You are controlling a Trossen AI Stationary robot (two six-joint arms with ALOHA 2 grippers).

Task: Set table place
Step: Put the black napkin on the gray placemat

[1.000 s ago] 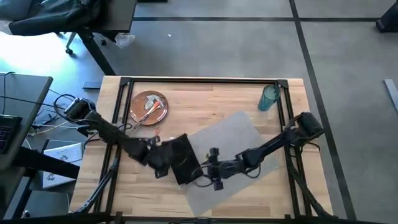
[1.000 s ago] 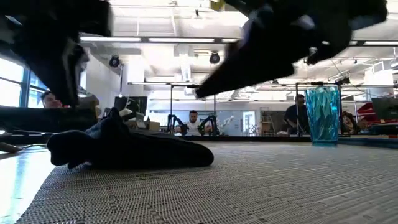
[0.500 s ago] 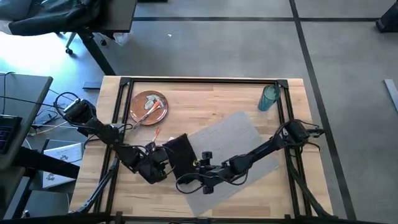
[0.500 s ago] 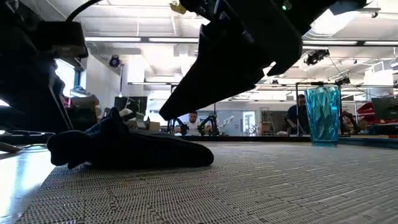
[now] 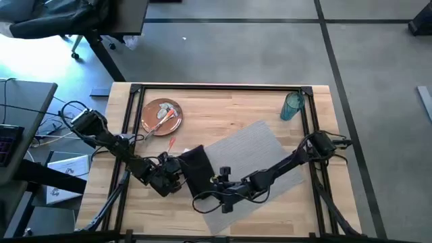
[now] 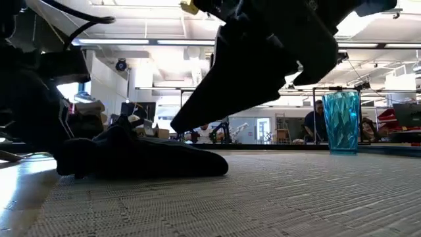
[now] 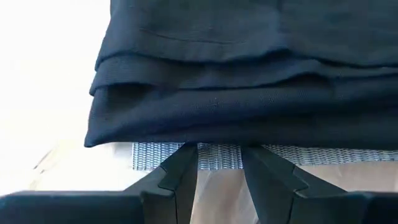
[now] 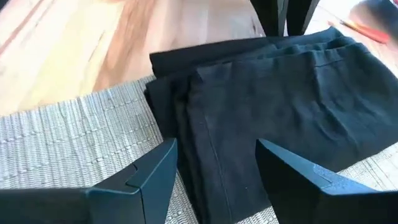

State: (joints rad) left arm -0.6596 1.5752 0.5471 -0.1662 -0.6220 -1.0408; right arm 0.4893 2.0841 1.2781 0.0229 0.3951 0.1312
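Both grippers, left (image 7: 217, 163) narrow, right (image 8: 214, 163) wide, now nearer folded napkin (image 5: 194, 167) on placemat (image 5: 256, 148); no legible writing.

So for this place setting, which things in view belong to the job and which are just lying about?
Job: grey woven placemat, folded black cloth napkin, round orange-brown plate holding cutlery, teal tumbler.
Lying about: dark office chair, cables beside the table.

Overhead, table-level and two close wrist cameras — all share the black napkin (image 5: 194, 169).
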